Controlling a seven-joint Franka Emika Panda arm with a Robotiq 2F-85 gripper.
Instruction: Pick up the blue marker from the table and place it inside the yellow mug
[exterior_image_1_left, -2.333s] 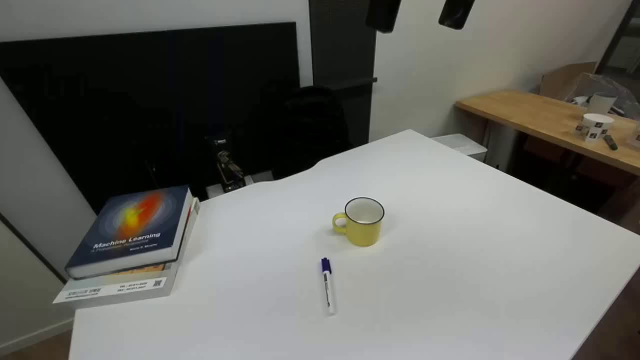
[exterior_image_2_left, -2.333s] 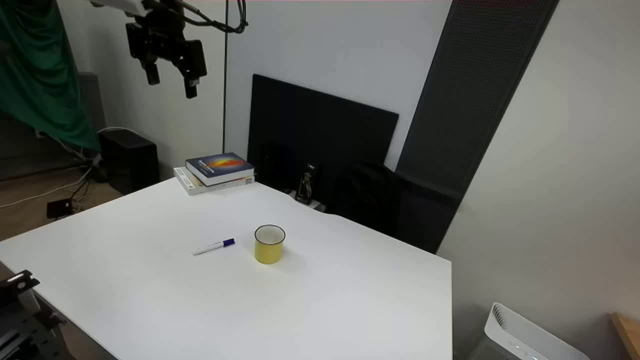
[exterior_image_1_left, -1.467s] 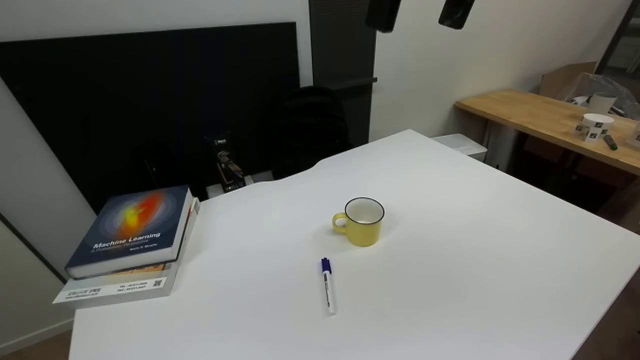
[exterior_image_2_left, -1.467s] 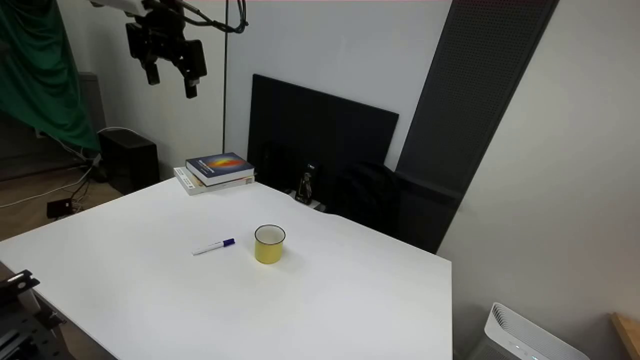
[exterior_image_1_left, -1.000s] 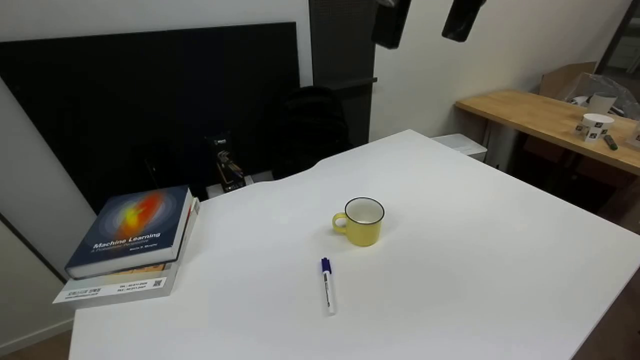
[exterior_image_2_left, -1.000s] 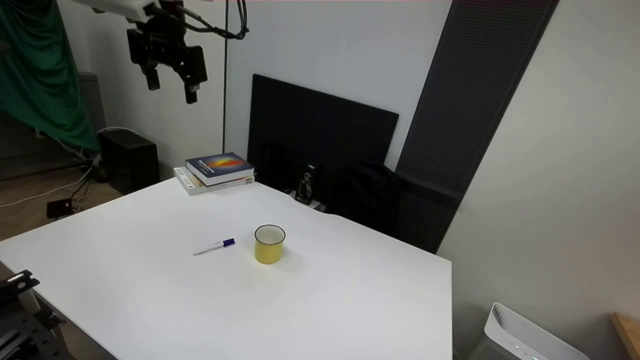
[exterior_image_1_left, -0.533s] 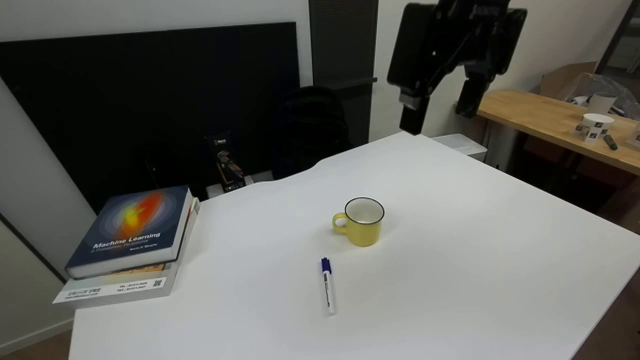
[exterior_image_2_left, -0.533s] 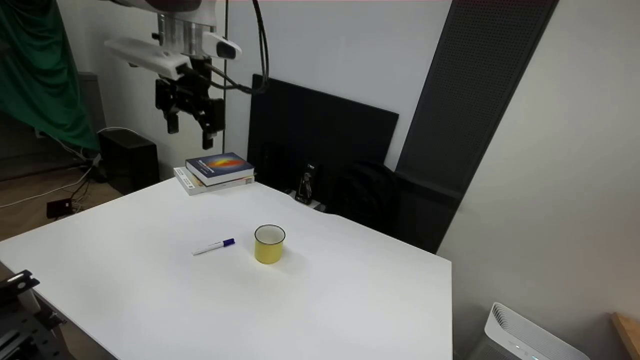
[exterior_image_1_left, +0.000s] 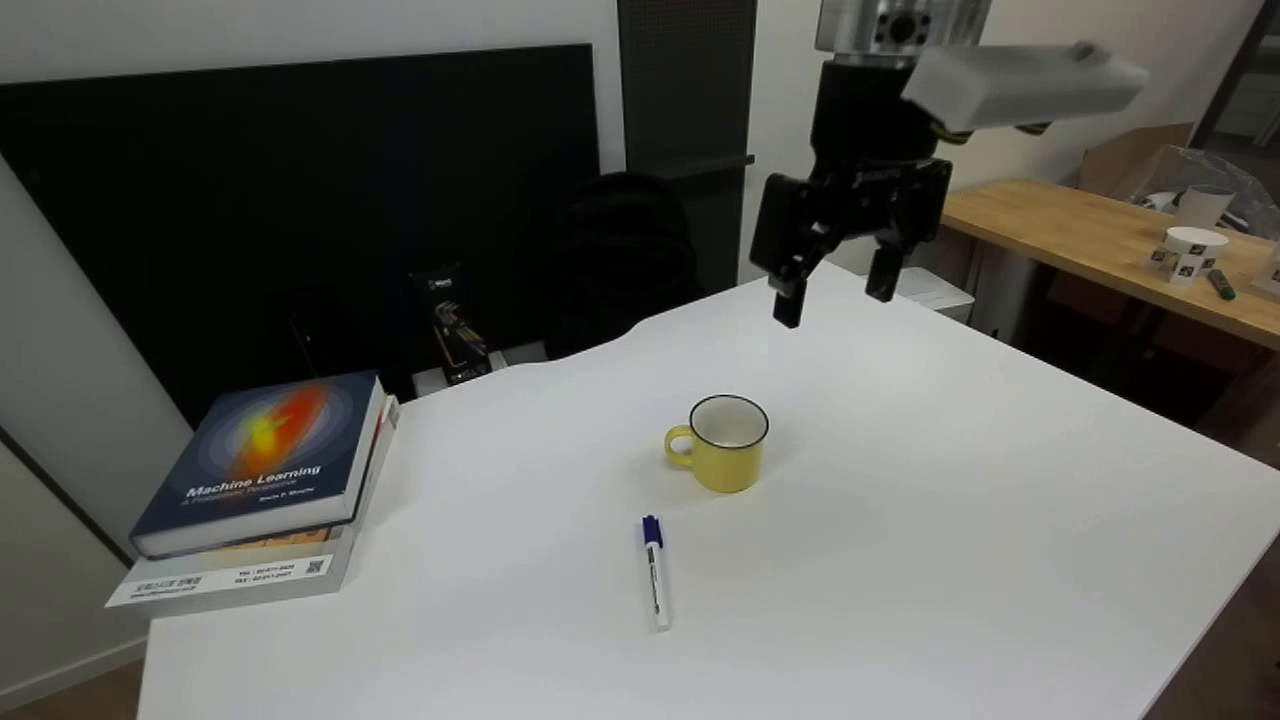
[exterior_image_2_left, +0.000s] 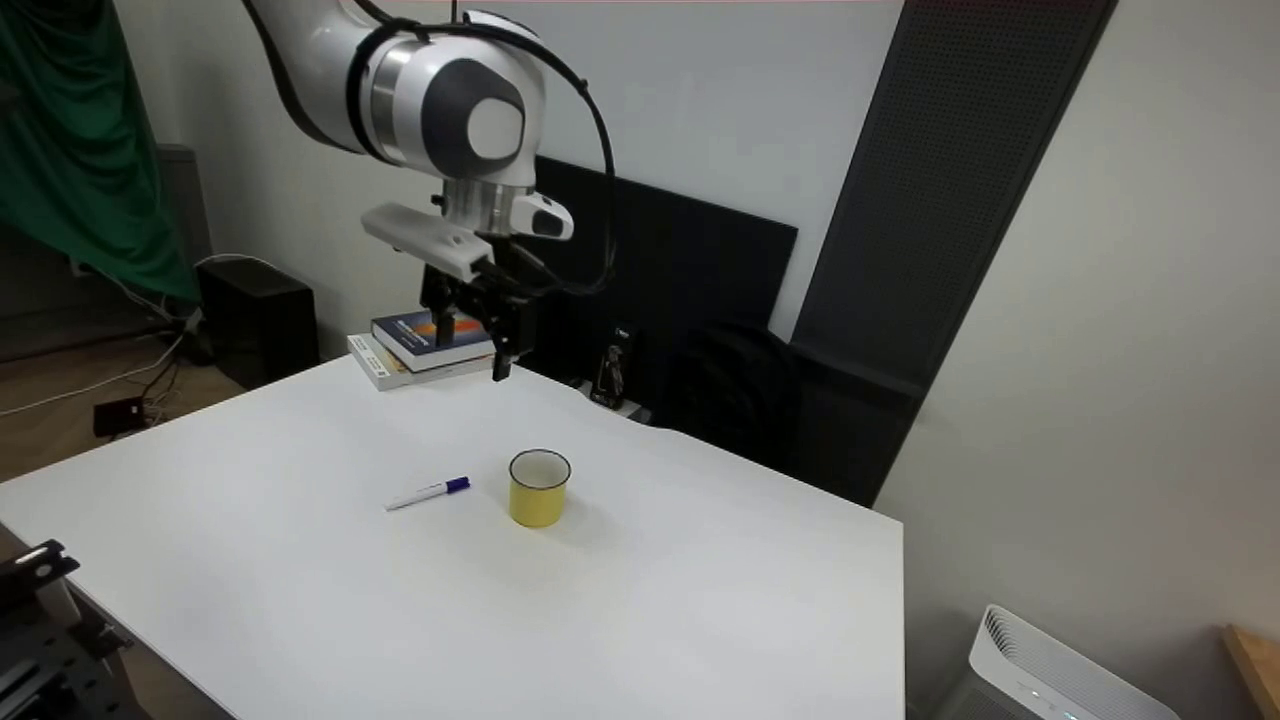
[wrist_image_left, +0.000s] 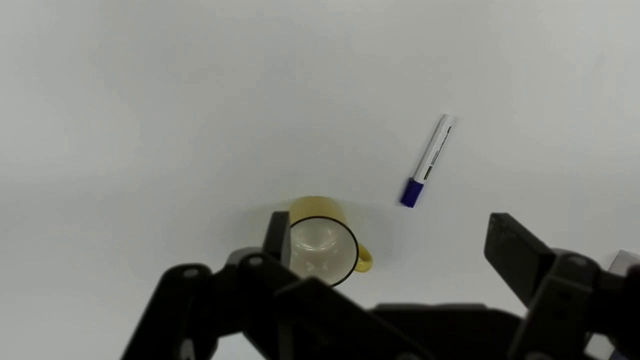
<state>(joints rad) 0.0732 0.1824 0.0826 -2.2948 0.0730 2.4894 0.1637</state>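
Observation:
The blue marker (exterior_image_1_left: 655, 575) lies flat on the white table (exterior_image_1_left: 950, 560); its white barrel and blue cap also show in an exterior view (exterior_image_2_left: 428, 494) and in the wrist view (wrist_image_left: 431, 155). The yellow mug (exterior_image_1_left: 727, 465) stands upright near the cap end; it also shows in an exterior view (exterior_image_2_left: 538, 505). In the wrist view the mug (wrist_image_left: 317, 207) is partly hidden by a finger, and its visible inside is empty. My gripper (exterior_image_1_left: 836, 294) is open and empty, well above the table; its fingers are wide apart in the wrist view (wrist_image_left: 390, 235).
Two stacked books (exterior_image_1_left: 265, 470) lie at a table edge, partly behind the gripper in an exterior view (exterior_image_2_left: 430, 345). A large black screen (exterior_image_1_left: 300, 230) stands behind the table. A wooden desk (exterior_image_1_left: 1070, 225) with cups is beyond. A white appliance (exterior_image_2_left: 1060, 670) stands beside the table.
My arm has come down from the top of both exterior views, towards the table and mug. The gripper has stayed open. The marker and mug have not moved.

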